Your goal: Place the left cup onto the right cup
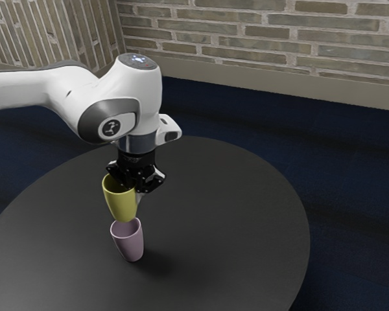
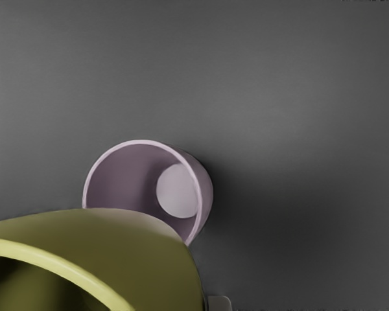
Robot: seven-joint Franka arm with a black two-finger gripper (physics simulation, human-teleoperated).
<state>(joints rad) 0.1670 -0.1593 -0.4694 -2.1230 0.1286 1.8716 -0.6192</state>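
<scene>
Gripper (image 1: pixel 137 184) is closed on the rim of the yellow cup (image 1: pixel 120 201) — we hold it just over the pink cup (image 1: pixel 128 240), at six o'clock.

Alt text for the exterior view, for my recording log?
The end effector holds a yellow-green cup by its rim, tilted, its base close to the mouth of a mauve cup standing on a round black table.
</scene>
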